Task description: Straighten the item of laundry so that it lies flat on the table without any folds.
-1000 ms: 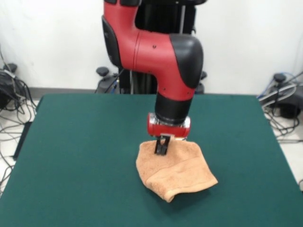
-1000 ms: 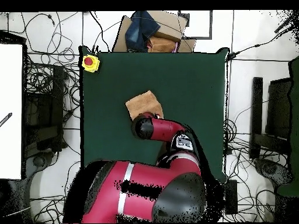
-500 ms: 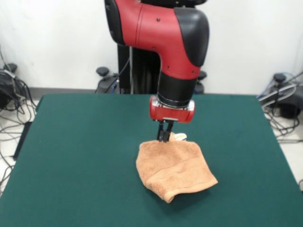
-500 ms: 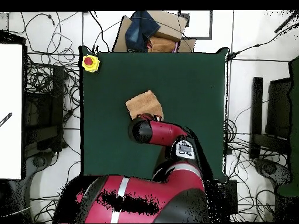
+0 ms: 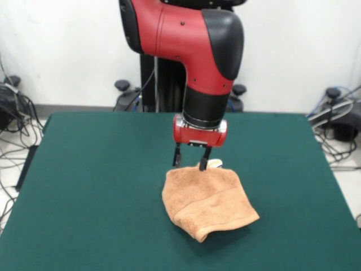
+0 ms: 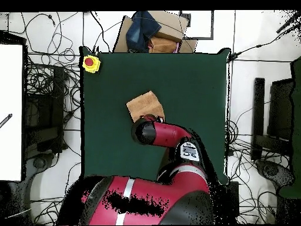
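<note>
We see the gripper (image 5: 191, 160) spread open, holding nothing, hanging just above the far edge of the towel (image 5: 207, 201). In the front view its two dark fingers (image 5: 176, 157) stand apart; whether the right one touches the cloth we cannot tell, its tip lines up with the towel's far edge.

The towel sits on the green table (image 5: 96, 186), a little right of center in the front view and toward the near half. It's not flat: the near corner curls over into a rolled fold, and a woven band runs across the middle. A small pale bit, likely the tag (image 5: 214, 164), pokes out at the far edge beside the right finger; too small to be sure.

In the overhead view the towel (image 6: 144, 106) shows as a tan patch left of center on the table (image 6: 194, 82); the arm (image 6: 161, 134) covers its bottom edge and hides the gripper entirely. A yellow box with a red button (image 6: 90, 63) sits at the table's top-left corner there. The arm's upper part is cut off at the top in the front view.
</note>
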You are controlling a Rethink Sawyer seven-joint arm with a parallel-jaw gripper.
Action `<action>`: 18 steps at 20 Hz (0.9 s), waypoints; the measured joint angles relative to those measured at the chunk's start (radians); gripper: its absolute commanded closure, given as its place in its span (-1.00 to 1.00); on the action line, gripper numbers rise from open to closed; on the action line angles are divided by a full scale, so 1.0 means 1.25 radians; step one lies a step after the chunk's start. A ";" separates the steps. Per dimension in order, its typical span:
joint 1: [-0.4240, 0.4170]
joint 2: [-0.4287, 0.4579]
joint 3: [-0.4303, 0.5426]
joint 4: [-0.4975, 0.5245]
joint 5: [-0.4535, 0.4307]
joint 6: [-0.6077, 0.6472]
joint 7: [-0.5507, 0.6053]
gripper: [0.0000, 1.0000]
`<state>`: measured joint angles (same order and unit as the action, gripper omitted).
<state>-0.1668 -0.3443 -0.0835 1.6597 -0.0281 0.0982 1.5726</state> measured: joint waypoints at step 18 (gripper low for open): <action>0.031 0.005 0.000 0.125 0.235 -0.105 0.152 -1.00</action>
<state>-0.1279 -0.3378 -0.0835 1.8166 0.2655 -0.0330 1.7632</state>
